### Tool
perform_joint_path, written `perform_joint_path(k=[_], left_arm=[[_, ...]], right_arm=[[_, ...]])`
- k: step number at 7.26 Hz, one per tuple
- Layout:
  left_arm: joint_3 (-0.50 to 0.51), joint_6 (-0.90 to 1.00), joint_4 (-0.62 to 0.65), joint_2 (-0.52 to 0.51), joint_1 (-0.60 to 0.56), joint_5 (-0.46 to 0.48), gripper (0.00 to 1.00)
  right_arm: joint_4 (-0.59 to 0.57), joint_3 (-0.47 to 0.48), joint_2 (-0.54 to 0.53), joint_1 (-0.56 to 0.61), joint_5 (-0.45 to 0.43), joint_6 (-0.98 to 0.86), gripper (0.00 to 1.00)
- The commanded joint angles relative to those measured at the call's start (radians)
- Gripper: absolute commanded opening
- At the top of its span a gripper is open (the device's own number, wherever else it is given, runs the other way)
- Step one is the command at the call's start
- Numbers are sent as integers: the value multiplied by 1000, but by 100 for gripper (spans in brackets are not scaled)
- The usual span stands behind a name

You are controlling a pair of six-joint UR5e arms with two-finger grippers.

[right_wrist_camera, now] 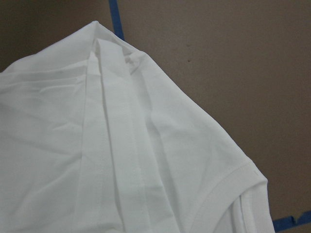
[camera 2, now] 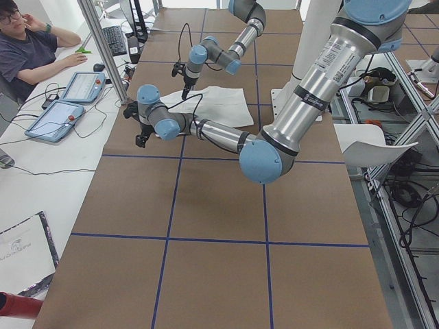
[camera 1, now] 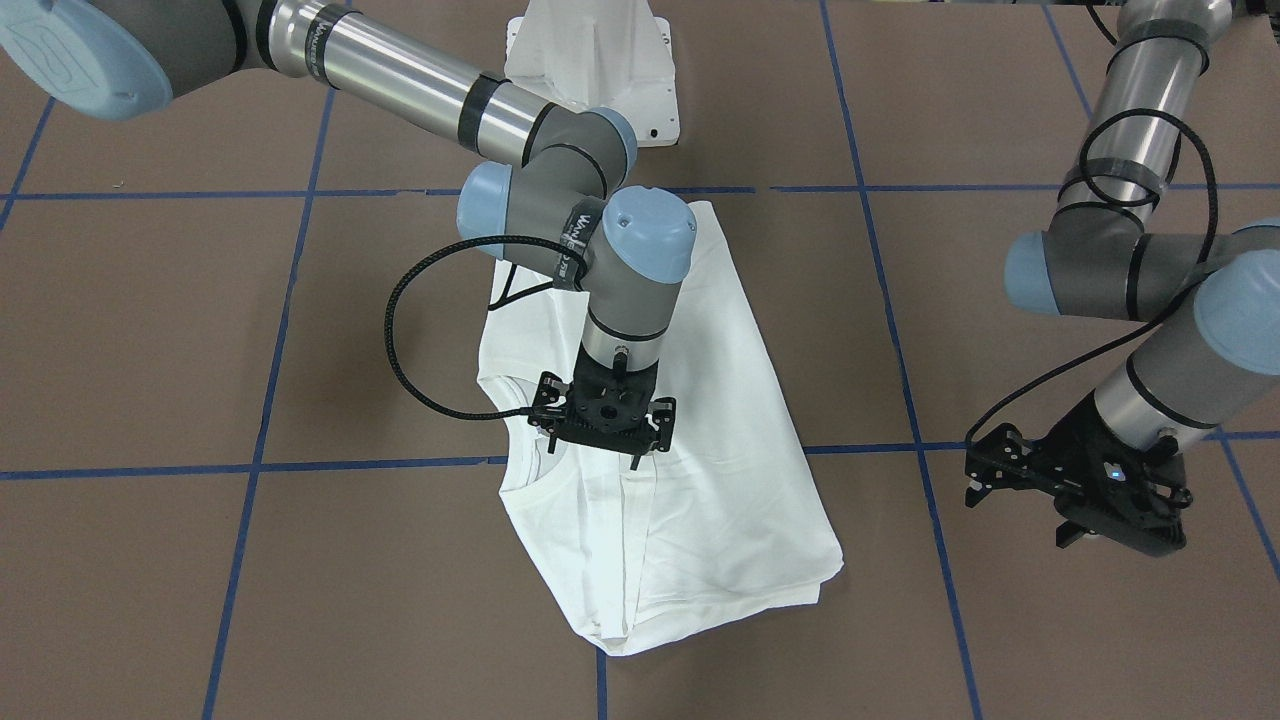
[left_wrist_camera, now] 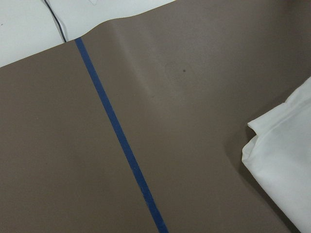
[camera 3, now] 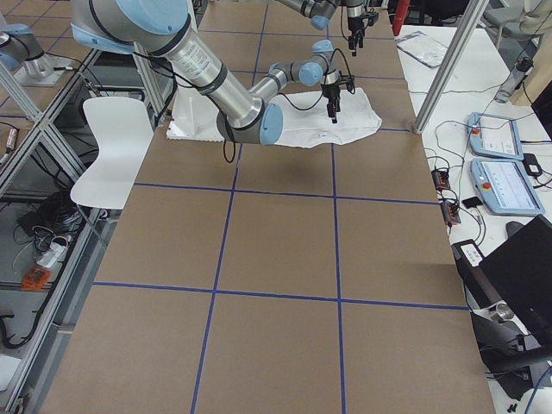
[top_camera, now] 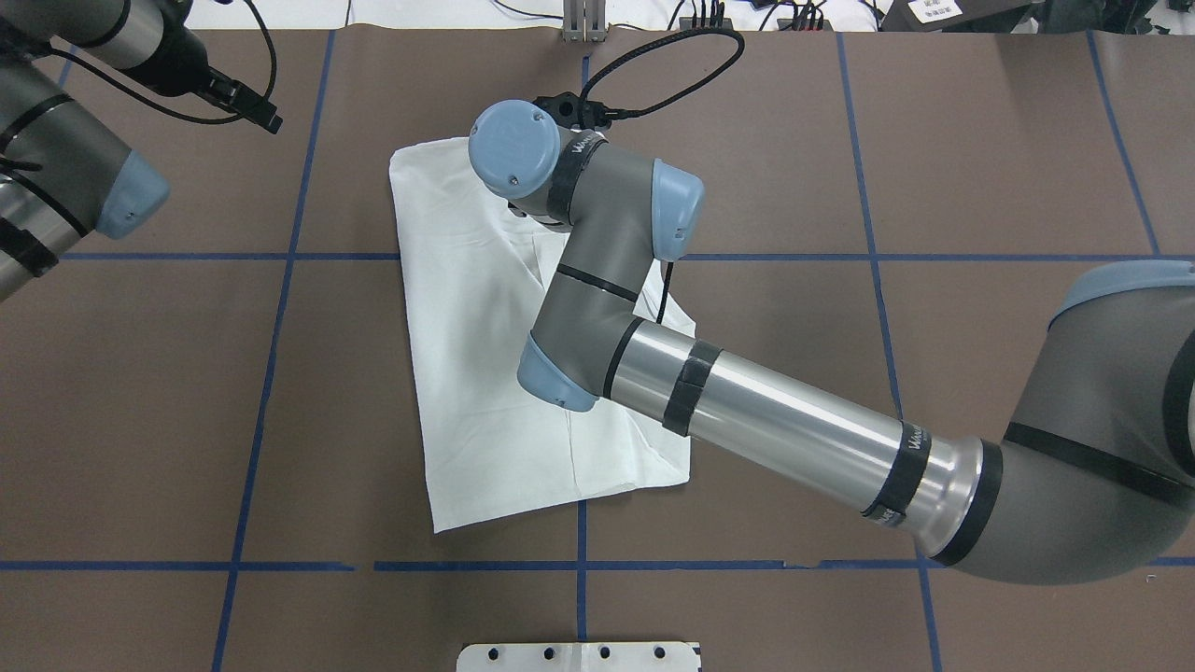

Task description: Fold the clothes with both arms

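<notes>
Robotics lab for sure
Tape-gridded brown table (camera 2: 212, 274) under the left arm (camera 2: 219, 135), aluminium framing (camera 2: 104, 51) and control tablets (camera 2: 84, 86) just past its wrist.

Brown table (top_camera: 140, 373) with blue tape lines (top_camera: 581, 560); seated person (camera 2: 27, 48), tablets (camera 2: 58, 116), white chair (camera 3: 112, 147)

- Right arm (top_camera: 597, 280) slants across the T-shirt (top_camera: 467, 373), blocking its middle and collar from above.
- The T-shirt's edge on the robot's left lies uncovered.
- Left gripper (camera 1: 1020, 505) hangs well apart, with bare table (camera 1: 950, 330) between.
</notes>
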Motion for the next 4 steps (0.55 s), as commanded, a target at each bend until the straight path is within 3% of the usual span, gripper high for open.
perform_joint_path(k=[1,3,4], left_arm=[[1,33,1,14,-20,-23,100],[1,33,2,15,-20,-23,100],[1,30,2,15,-18,-24,100]], right_arm=[[75,-119,64,-49,-81,-7,100],[68,-119,73,-81,-97,-55,100],[-42,-119,97,-81,-96,-139,100]])
